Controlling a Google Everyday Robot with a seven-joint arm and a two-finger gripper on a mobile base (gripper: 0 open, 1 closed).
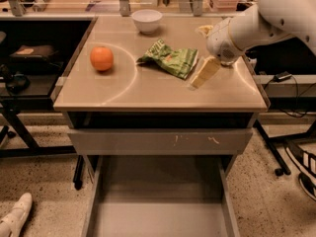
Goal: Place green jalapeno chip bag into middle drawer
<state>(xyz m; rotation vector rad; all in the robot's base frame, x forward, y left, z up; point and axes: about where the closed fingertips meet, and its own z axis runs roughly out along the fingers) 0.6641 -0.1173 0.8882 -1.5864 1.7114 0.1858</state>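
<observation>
The arm enters from the upper right, with its far end cut off by the frame. The gripper (204, 72) hangs low over the right part of the bench (148, 94), its pale tip slanting down and to the left. From this angle I cannot tell whether it is open or closed, nor whether the tip touches the bench top. The rounded white wrist hides the bench's far right corner.

The green jalapeno chip bag (170, 59) lies crumpled on the bench just left of the gripper tip. Nothing holds it, and its print is too small to read.

An orange (101, 58) sits well apart on the left. A white bowl (147, 19) stands near the back edge, and there is bare surface between them and along the front edge.

Below the bench top is a dark gap, then a closed drawer front (160, 141) with pale scratch marks. Beneath it the middle drawer (163, 217) is pulled out. Its flat grey floor is bare, and its near end runs off the bottom of the frame.

On the speckled floor, a dark shoe (302, 163) is cut off at the right edge. A white one (15, 220) is at the lower left corner.
</observation>
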